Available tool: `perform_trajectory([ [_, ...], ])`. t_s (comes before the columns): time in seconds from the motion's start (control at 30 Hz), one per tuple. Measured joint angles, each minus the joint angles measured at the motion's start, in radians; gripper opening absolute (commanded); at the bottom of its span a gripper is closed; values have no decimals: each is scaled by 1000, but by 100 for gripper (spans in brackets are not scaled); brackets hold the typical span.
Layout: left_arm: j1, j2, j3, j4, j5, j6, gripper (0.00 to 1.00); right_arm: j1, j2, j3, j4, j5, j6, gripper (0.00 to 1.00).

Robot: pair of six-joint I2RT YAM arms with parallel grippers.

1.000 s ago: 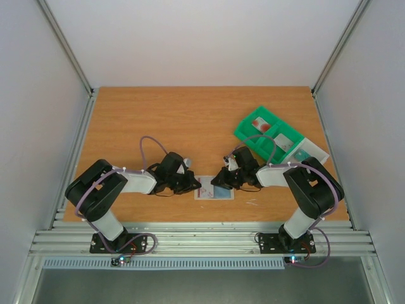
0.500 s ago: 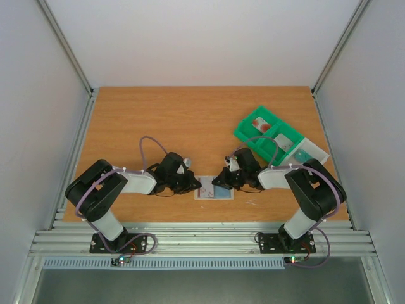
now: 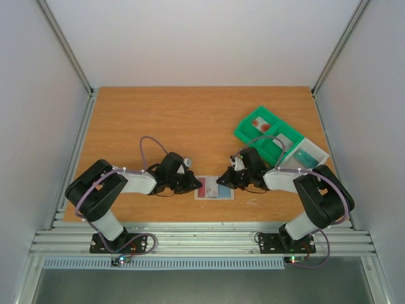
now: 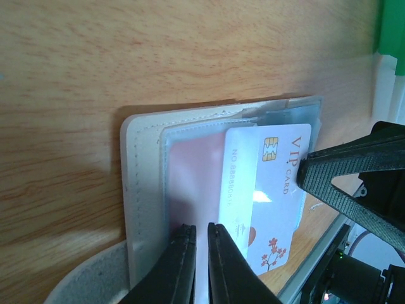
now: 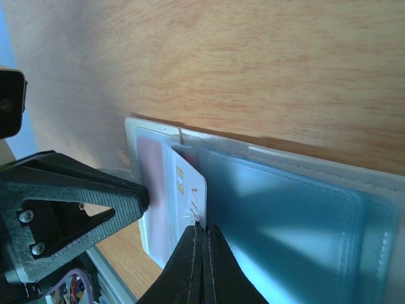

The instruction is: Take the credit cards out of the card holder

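Note:
The card holder [image 3: 214, 188] lies open on the table between my grippers, pale with clear sleeves [image 4: 142, 164] [image 5: 154, 128]. A white VIP credit card [image 4: 266, 190] [image 5: 188, 183] sticks partly out of a sleeve, over a pinkish-red card [image 4: 190, 171] [image 5: 152, 171]. A teal card [image 5: 285, 221] sits in the other sleeve. My right gripper [image 5: 201, 227] [image 3: 225, 180] is shut on the white card's edge. My left gripper [image 4: 201, 231] [image 3: 195, 185] is nearly shut, pinching the holder's near edge on the pink side.
A bright green compartment tray [image 3: 248, 138] stands at the back right with a red item [image 3: 259, 124] in it. A white tray part [image 3: 318, 152] beside it holds a teal card [image 3: 302, 154]. The table's front edge is close in front of the holder.
My right gripper has moved a little to the right with the white card, drawing it further out of the sleeve. The left gripper has stayed on the holder.

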Motion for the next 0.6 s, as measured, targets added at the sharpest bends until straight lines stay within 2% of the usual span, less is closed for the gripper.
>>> perform_trajectory([
  [0.2, 0, 0, 0, -5, -3, 1, 1, -2, 7, -18, 32, -17, 11, 4],
  [0.4, 0, 0, -1, -4, -3, 0, 0, -5, 71, -45, 151, -64, 68, 12],
  [0.6, 0, 3, -2, 2, 0, -1, 0, -5, 106, -55, 249, -94, 118, 13],
])
